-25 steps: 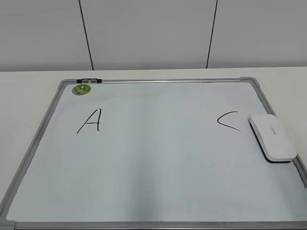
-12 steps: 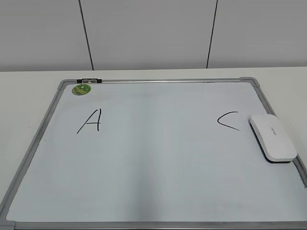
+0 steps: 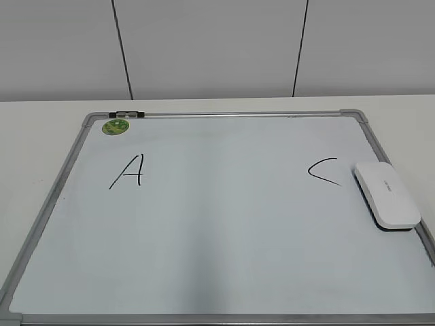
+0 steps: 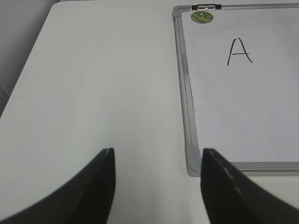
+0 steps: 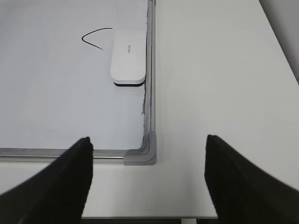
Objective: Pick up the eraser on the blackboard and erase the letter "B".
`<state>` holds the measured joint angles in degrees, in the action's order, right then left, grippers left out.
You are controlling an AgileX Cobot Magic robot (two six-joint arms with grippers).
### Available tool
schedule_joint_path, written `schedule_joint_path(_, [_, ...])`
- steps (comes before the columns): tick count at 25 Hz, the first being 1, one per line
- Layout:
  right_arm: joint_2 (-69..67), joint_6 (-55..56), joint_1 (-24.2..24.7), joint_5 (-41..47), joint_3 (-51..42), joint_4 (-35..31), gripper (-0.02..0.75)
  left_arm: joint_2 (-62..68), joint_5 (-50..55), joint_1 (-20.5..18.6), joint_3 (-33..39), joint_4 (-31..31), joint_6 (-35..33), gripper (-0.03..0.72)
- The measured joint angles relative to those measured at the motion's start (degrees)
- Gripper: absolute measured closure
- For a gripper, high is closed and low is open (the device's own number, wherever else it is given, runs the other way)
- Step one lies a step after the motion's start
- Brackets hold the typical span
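The white eraser lies flat on the whiteboard against its right frame, just right of a black "C". A black "A" is at the board's left. No letter "B" shows; the surface between "A" and "C" is blank. In the right wrist view the eraser lies ahead of my open, empty right gripper, which hangs over the board's near right corner. My left gripper is open and empty over the table, beside the board's near left corner. Neither gripper shows in the exterior view.
A round green sticker sits at the board's far left corner, next to a small black clip on the top rail. The board lies on a white table. A white panelled wall stands behind.
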<state>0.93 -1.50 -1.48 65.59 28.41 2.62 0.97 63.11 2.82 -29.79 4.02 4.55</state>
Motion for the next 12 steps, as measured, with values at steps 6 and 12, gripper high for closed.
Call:
schedule_joint_path(6, [0.0, 0.0, 0.0, 0.0, 0.0, 0.0, 0.184, 0.0, 0.0, 0.0, 0.0, 0.1, 0.0, 0.251])
schedule_joint_path(12, [0.0, 0.0, 0.0, 0.0, 0.0, 0.0, 0.184, 0.0, 0.0, 0.0, 0.0, 0.1, 0.0, 0.251])
